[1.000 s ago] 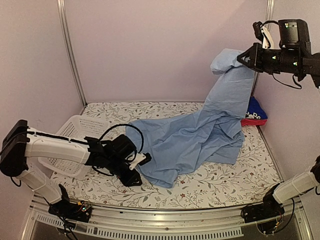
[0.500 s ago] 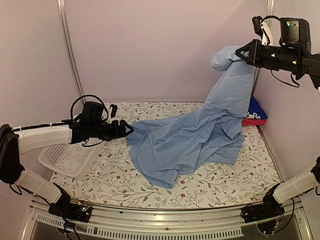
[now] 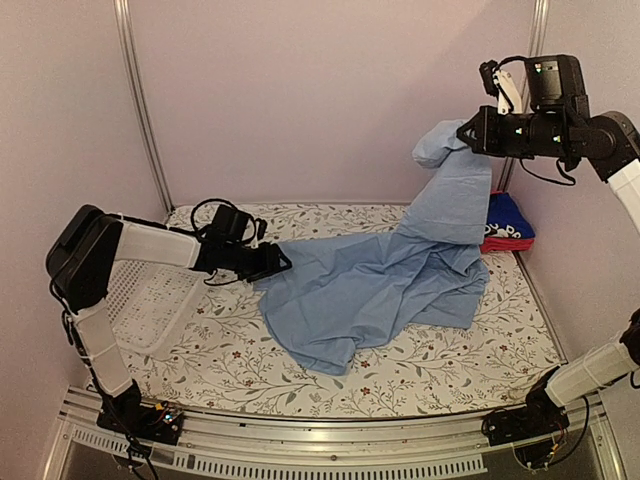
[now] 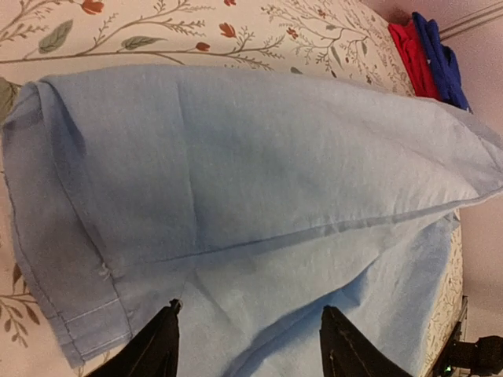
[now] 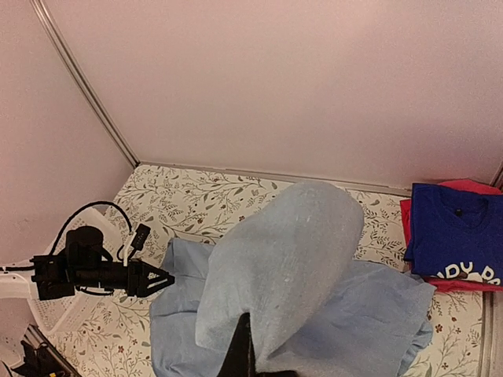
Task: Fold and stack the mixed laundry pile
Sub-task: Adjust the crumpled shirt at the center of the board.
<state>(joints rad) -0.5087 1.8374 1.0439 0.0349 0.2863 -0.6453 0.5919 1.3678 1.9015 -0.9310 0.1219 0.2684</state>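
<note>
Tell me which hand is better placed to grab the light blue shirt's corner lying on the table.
Left. The left hand is open at the hem of the light-blue shirt on the table, while the right hand is shut on its raised end.

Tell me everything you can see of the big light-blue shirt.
The light-blue shirt is thin, matte woven cloth, wrinkled, with a stitched hem. Most of it lies spread on the floral table cover; one end is pinched and held high by the right tool. The left tool, open, sits at its left edge.
</note>
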